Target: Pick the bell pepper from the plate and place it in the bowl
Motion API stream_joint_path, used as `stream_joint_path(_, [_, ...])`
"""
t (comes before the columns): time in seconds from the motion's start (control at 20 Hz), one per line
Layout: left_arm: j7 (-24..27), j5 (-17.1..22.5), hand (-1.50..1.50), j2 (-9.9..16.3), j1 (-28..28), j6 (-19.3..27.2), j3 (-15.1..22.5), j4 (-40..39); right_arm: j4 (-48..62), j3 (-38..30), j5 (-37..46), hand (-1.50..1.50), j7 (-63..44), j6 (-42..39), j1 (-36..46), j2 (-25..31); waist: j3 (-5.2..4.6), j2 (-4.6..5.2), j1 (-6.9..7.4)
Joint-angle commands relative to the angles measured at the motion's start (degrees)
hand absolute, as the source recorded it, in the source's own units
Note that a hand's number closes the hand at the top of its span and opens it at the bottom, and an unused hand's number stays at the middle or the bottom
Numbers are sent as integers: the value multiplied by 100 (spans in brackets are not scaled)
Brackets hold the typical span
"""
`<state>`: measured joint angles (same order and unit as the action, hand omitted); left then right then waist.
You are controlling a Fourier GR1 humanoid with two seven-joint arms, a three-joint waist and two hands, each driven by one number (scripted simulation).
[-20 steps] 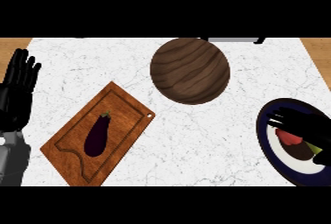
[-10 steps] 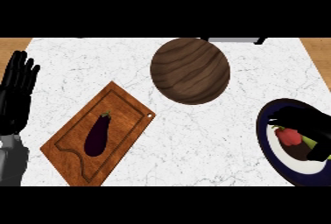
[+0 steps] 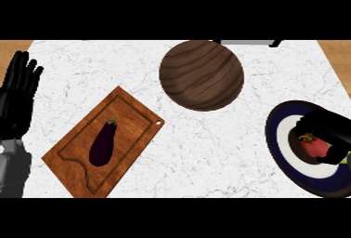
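Presently your right hand (image 3: pixel 328 128) is over the plate (image 3: pixel 288 160) at the bench's (image 3: pixel 205 153) right edge, its fingers (image 3: pixel 316 124) curled around the red bell pepper (image 3: pixel 314 145), which sits on the plate's dark brown centre. Your left hand (image 3: pixel 17 95) rests at the left edge, fingers straight and upward. Wooden bowl (image 3: pixel 201 75) is well apart, up-left of the plate. Eggplant (image 3: pixel 103 144) lies on the cutting board (image 3: pixel 133 118).
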<state>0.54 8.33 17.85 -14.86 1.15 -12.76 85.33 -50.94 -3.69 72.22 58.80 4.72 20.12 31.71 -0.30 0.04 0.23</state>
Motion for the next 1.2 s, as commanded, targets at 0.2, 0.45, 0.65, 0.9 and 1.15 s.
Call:
stream_joint_path(0.2, [95, 13, 0, -211, -512, -235, 433, 57, 1470, -348, 152, 150, -468, -1005, 2020, 707, 65, 445, 985])
stream_joint_path(0.45, [84, 23, 0, -271, -556, -254, 503, 96, 2115, -565, 24, 150, -168, -1117, 2562, 1102, 89, 451, 1093])
stream_joint_path(0.65, [66, -35, 0, -290, -652, -197, 529, 30, 2397, -844, -139, 150, -268, -947, 3097, 1243, 95, 445, 1050])
stream_joint_path(0.9, [81, -60, 0, -308, -653, -164, 530, 5, 2788, -1142, -465, 150, 175, -1069, 3505, 1446, 98, 425, 1007])
stream_joint_path(1.15, [-25, -46, 0, -246, -690, -186, 497, -63, 3044, -1345, -905, 150, 749, -1543, 4126, 1458, 86, 352, 970])
